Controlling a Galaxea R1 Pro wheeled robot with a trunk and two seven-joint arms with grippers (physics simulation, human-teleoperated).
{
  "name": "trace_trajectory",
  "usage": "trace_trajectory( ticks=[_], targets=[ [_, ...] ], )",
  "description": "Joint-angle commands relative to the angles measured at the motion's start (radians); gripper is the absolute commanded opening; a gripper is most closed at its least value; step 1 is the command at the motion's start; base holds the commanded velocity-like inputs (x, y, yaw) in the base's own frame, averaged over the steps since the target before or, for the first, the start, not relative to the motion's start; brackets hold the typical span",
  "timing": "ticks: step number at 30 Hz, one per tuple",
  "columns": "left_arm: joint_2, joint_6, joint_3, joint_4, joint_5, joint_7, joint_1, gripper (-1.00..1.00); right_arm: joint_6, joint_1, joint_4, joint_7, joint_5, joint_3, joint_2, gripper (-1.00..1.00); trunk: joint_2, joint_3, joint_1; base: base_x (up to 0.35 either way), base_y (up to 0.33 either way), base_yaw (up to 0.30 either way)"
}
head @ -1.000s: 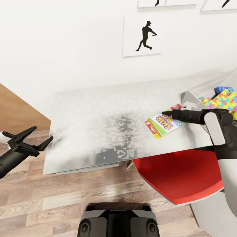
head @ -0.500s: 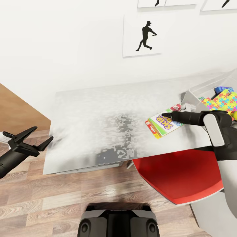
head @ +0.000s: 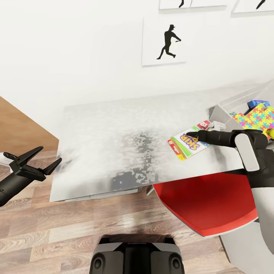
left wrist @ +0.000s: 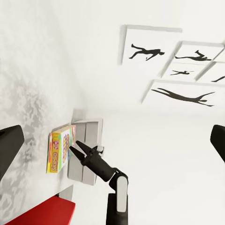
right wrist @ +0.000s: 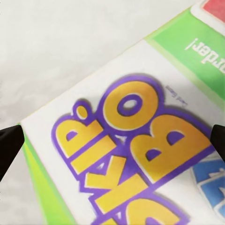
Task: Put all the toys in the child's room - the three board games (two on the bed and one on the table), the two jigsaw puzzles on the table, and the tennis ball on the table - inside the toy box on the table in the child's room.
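Where the table (head: 114, 125) ends, board game (head: 187, 143) beneath spread right hand (head: 196, 134).

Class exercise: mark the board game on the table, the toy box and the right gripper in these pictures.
board game (head: 188, 142), head view, on its lettered lid.
toy box (head: 222, 113), head view, on its grey near wall.
right gripper (left wrist: 75, 149), left wrist view, midway between its open fingertips.

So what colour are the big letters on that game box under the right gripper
Yellow-orange with purple outlines on a white panel, on the game box; clearest in the right wrist view.
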Motion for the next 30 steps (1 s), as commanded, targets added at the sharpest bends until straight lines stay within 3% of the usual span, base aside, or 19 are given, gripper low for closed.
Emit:
trace_trajectory(
  ticks=[1, 30],
  targets=[
    [0.000, 0.003, 0.001, 0.001, -0.009, -0.008, -0.001, 1.00, 0.003, 0.000, 0.016, 0.009, 0.014, 0.001, -0.001, 1.00, -0.001, -0.001, 0.001, 0.000, 0.000, 0.000],
    [0.000, 0.003, 0.000, 0.001, -0.009, -0.008, -0.001, 1.00, 0.003, 0.010, 0.037, 0.011, 0.014, 0.001, 0.001, 1.00, -0.001, -0.001, 0.001, 0.000, 0.000, 0.000]
  ],
)
